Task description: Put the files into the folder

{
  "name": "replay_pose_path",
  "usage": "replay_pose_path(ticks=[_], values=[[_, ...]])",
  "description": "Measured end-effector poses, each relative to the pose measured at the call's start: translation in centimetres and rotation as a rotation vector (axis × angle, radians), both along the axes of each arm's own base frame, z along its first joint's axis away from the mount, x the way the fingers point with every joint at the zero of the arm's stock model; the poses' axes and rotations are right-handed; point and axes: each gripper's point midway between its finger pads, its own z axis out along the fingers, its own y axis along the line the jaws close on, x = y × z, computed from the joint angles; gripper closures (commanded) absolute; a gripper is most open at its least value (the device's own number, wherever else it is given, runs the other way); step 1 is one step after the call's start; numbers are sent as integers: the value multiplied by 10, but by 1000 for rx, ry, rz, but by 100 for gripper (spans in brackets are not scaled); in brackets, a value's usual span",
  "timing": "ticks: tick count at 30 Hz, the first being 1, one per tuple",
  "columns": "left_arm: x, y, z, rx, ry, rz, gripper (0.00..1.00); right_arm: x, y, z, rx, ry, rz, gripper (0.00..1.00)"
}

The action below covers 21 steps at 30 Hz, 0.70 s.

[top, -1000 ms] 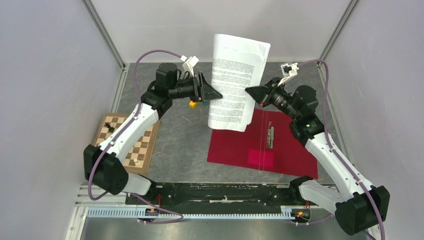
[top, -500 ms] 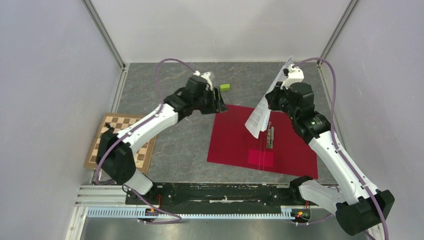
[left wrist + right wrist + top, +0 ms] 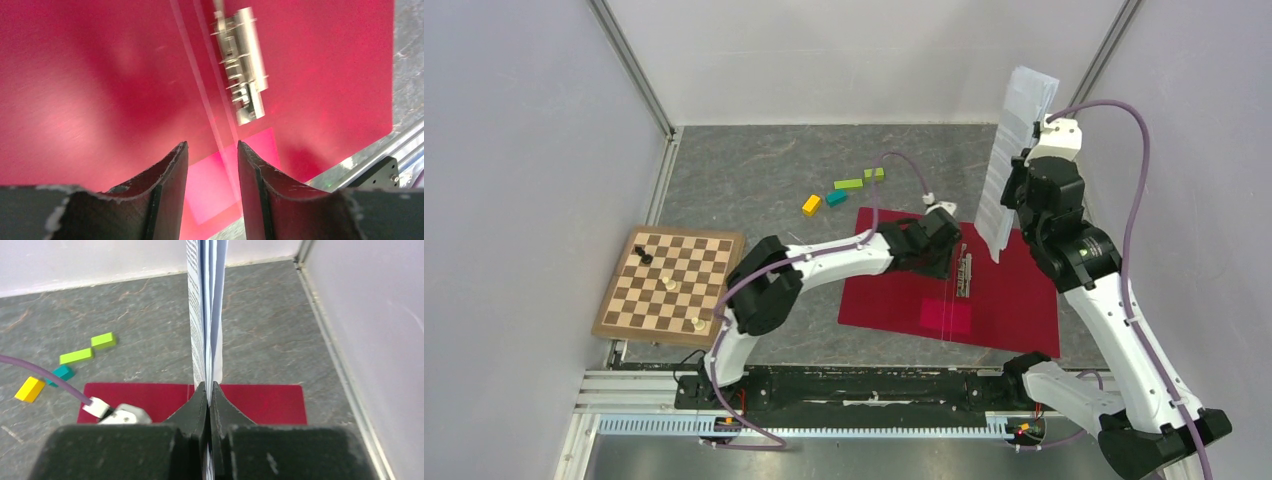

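The red folder (image 3: 894, 295) lies open and flat on the table, its metal clip (image 3: 965, 275) at the middle; it fills the left wrist view (image 3: 100, 75), clip (image 3: 242, 75) at the top. My left gripper (image 3: 949, 262) hovers low over the folder next to the clip, open and empty (image 3: 211, 150). My right gripper (image 3: 1016, 190) is shut on the files (image 3: 1014, 160), a stack of white printed sheets held upright on edge, high above the folder's right half. In the right wrist view the files (image 3: 206, 315) rise from my closed fingers (image 3: 207, 390) above the folder (image 3: 260, 402).
A wooden chessboard (image 3: 674, 285) with a few pieces lies at the left. Small blocks, yellow (image 3: 811, 205), teal (image 3: 836, 198) and green (image 3: 860, 180), lie behind the folder. Enclosure walls stand close to the right arm.
My left arm has let go of the files and swung right and down over the folder by the clip. My right gripper has carried the files to the right, turning them edge-on.
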Motion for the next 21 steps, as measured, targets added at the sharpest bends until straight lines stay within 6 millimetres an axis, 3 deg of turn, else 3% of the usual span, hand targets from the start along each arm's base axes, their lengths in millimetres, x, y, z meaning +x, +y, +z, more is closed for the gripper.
replay_pose_path(ticks=[6,14,21], values=[[1,-52,-9,-5,-53,-25,56,-9,-17,11,-45,-10,-67,100],[20,-75,-19,-3,-103,10,58,-17,-23,8,-67,10,-78,100],[24,-91,-32,0,-119,9,63,-21,-25,11,-71,3,-79,100]])
